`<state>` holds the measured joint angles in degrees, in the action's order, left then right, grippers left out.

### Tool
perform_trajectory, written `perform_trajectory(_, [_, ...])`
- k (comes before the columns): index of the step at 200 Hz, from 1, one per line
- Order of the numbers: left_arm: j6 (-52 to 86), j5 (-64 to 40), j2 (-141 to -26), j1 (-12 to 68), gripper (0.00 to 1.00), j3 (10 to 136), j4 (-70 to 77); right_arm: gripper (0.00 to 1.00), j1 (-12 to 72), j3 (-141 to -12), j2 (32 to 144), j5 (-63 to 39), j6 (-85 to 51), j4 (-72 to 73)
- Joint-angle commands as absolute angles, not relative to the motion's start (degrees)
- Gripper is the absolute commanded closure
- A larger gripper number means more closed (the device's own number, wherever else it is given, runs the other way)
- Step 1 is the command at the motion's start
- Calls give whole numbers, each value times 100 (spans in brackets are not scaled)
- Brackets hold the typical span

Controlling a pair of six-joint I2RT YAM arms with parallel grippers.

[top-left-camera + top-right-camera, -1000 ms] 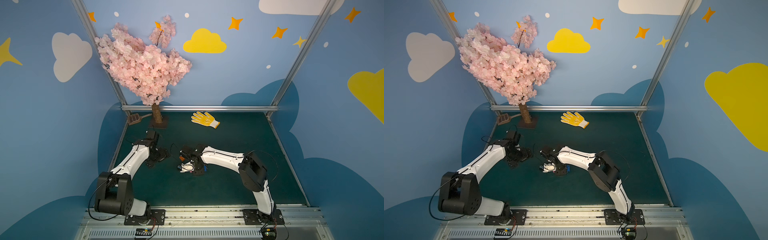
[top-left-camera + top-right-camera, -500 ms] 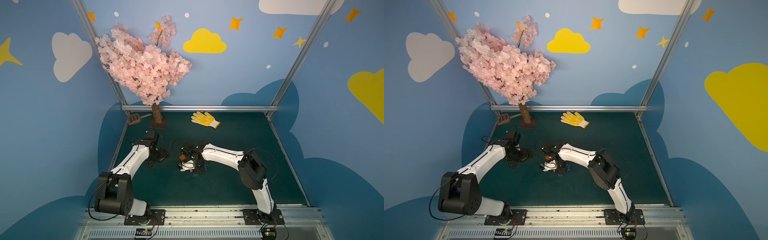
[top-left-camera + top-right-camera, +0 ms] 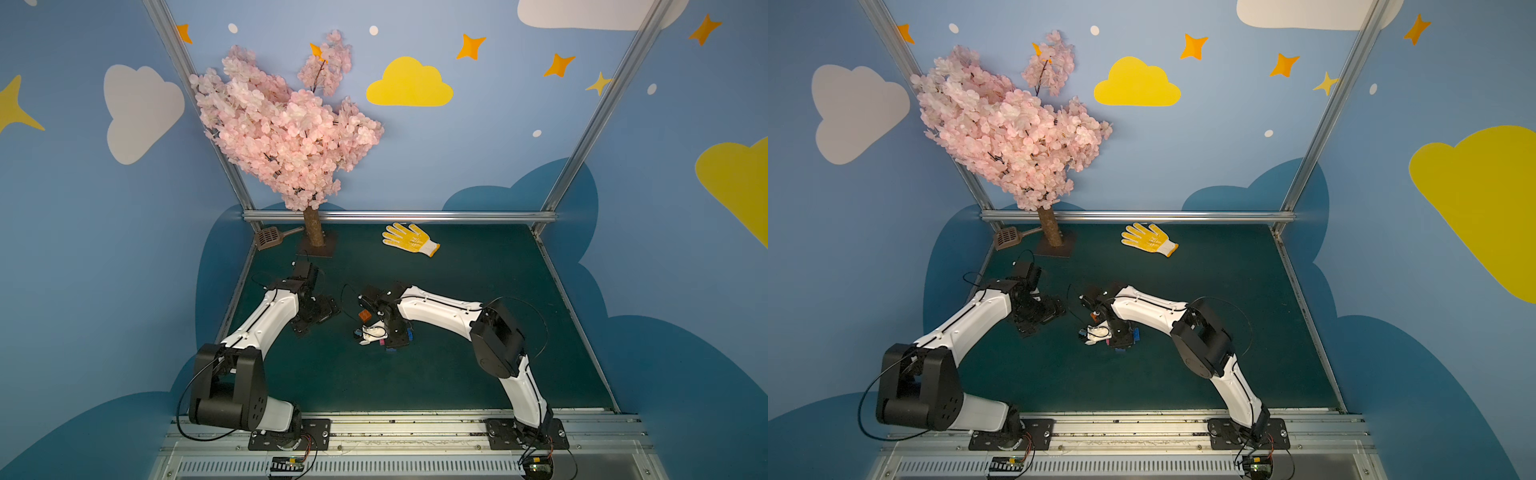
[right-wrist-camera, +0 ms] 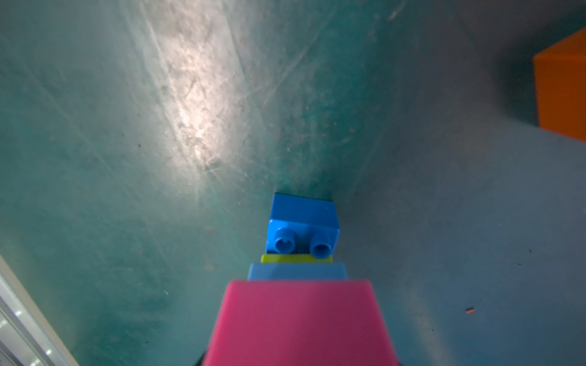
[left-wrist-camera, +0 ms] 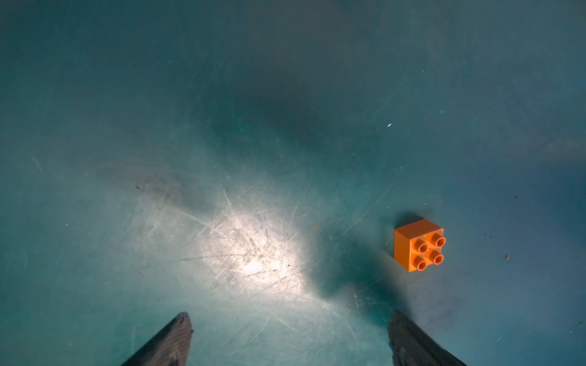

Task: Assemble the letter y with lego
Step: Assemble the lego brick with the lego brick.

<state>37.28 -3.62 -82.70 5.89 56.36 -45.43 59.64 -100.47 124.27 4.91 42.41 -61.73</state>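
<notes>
In both top views the right gripper sits low over the surface, with the orange lego brick just beside it. The left wrist view shows the left gripper spread wide and empty, with that brick studs-up beyond one fingertip, likely its next pick. The right wrist view has the half-built letter y with its pink end nearest. The fingers are hidden, but the right gripper seems clamped there, leaving the far end free.

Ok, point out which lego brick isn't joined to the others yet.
The orange brick: it sits alone on the mat, while the pink brick, light blue brick, lime green brick and dark blue brick are stacked together.
</notes>
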Motion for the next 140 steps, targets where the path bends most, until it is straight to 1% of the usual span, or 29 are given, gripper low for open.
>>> perform_trajectory(1, [3652, -448, -8249, 563, 4, 5690, -4597, 100, 5930, -9905, 12984, 1190, 4089, -6121])
perform_trajectory(40, [3673, -465, -8182, 563, 4, 5639, -4597, 100, 5951, -9676, 13007, 1322, 3745, -5990])
perform_trajectory(102, [3684, -501, -8182, 568, 4, 5616, -4570, 100, 5742, -9457, 12697, 72, 3082, -5639])
perform_trajectory(140, [3684, -492, -8178, 564, 4, 5638, -4570, 100, 5709, -9567, 12768, 70, 3140, -5647])
